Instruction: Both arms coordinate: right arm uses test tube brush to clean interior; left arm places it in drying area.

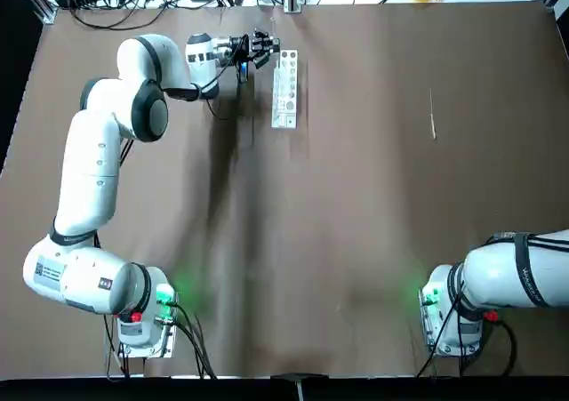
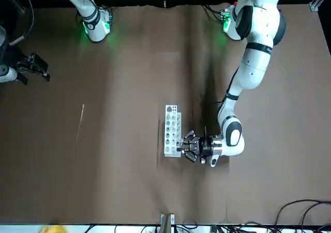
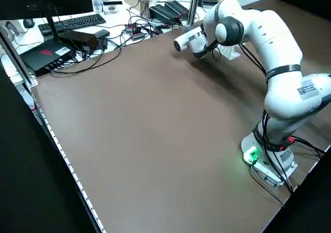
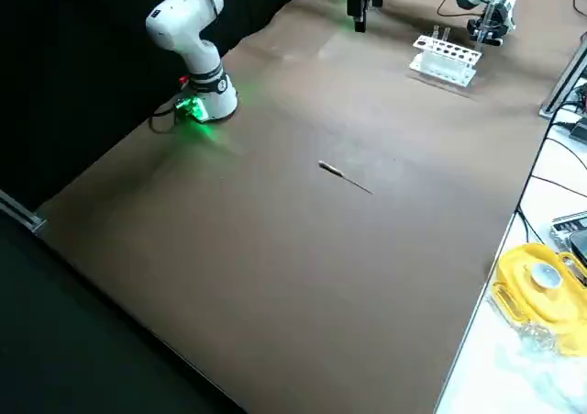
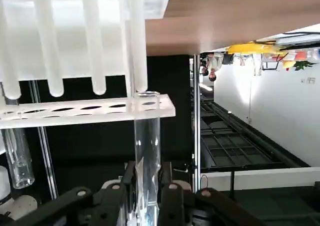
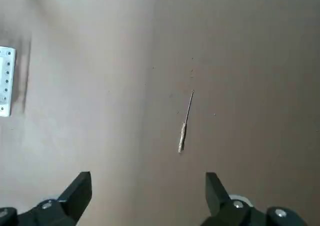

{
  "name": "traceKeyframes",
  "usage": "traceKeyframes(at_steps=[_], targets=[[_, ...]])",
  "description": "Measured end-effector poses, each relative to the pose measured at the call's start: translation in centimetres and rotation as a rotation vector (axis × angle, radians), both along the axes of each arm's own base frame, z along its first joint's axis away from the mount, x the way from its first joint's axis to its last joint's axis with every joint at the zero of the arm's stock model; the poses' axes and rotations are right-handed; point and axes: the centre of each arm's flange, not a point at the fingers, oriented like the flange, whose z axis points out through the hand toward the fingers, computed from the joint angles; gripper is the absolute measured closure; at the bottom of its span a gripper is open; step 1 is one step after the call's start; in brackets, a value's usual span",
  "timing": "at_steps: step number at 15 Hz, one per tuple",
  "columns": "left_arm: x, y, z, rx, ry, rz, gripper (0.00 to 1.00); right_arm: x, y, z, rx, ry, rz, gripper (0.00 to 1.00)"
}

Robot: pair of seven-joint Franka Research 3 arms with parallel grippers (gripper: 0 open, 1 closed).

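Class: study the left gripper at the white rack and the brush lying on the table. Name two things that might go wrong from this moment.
1. The left gripper is shut on a glass tube right beside the rack; a slight misalignment might knock the tube against the rack or tip the rack.

2. The test tube brush lies alone on the table, far from the tube, and the right gripper hangs open above it: the tube may get racked uncleaned.

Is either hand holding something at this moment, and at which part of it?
The left hand grips a clear glass tube at its lower end, beside the white rack. The right hand is open and holds nothing.
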Motion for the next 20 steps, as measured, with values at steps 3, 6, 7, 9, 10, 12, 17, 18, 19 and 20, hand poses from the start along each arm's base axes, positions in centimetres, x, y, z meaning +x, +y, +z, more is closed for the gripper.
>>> traceKeyframes(at_steps=[3, 6, 7, 9, 10, 12, 17, 18, 19, 20], targets=[[0.03, 0.00, -0.02, 0.000, -0.009, 0.001, 0.77, 0.00, -0.02, 0.00, 0.000, 0.000, 0.000, 0.00], [0.00, -0.01, -0.19, 0.000, -0.010, 0.001, 0.77, 0.03, -0.18, 0.02, 0.000, -0.002, -0.003, 0.00], [-0.02, -0.02, -0.28, 0.001, -0.009, 0.001, 0.77, 0.03, -0.21, 0.03, 0.000, -0.003, -0.004, 0.00], [0.02, -0.02, -0.25, 0.000, -0.012, 0.001, 0.77, 0.04, -0.22, 0.03, 0.000, -0.003, -0.004, 0.00], [0.06, -0.04, -0.19, 0.000, -0.014, 0.001, 0.77, 0.04, -0.23, 0.03, 0.000, -0.003, -0.004, 0.00], [0.12, -0.05, -0.20, 0.000, -0.016, 0.001, 0.77, 0.04, -0.25, 0.03, 0.000, -0.003, -0.005, 0.00], [0.10, -0.05, -0.45, 0.000, -0.014, 0.002, 0.77, 0.05, -0.35, 0.04, 0.000, -0.004, -0.006, 0.00], [0.10, -0.05, -0.45, 0.000, -0.015, 0.002, 0.77, 0.05, -0.40, 0.04, 0.001, -0.004, -0.007, 0.00], [0.10, -0.05, -0.45, 0.000, -0.015, 0.002, 0.77, 0.05, -0.48, 0.04, 0.001, -0.005, -0.009, 0.00], [0.10, -0.05, -0.45, 0.000, -0.015, 0.002, 0.77, 0.05, -0.55, 0.04, 0.001, -0.005, -0.010, 0.00]])
